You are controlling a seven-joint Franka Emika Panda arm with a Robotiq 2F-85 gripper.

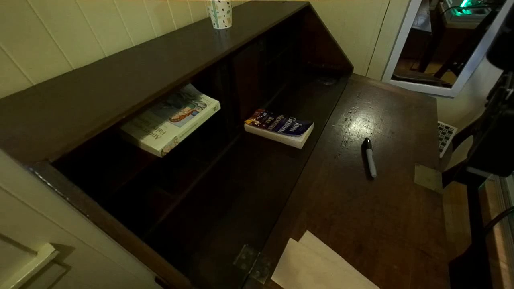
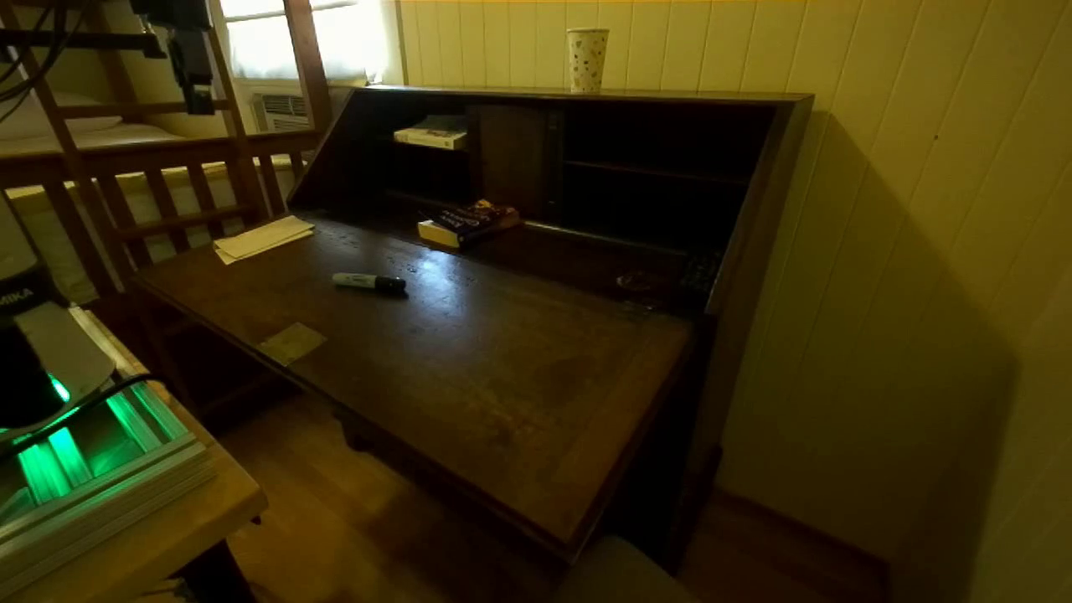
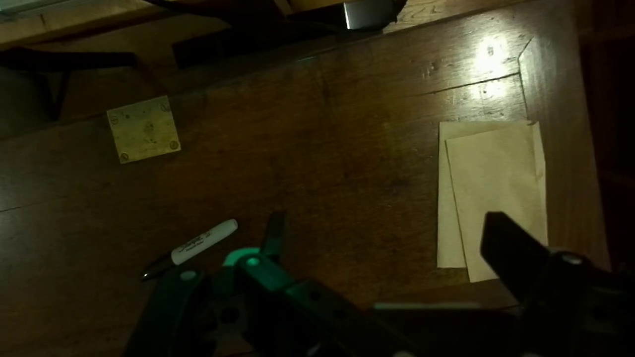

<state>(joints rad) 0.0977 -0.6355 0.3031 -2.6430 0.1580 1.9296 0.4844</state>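
In the wrist view the black two-fingered pincer [image 3: 387, 225] stands spread wide above the dark brown wooden table [image 3: 342, 163]. A white, cylindrical marker with a black cap [image 3: 204, 242] lies on the table just outside one finger, well in from the corners, between the hinged long edge and a square brass plate [image 3: 144, 130] set at the outer long edge. Two overlapping, rectangular tan papers [image 3: 496, 178] show partly behind the other finger, near the table's short end edge. In both exterior views a thick, dark blue paperback book [image 1: 281, 127] lies just beyond the hinged edge.
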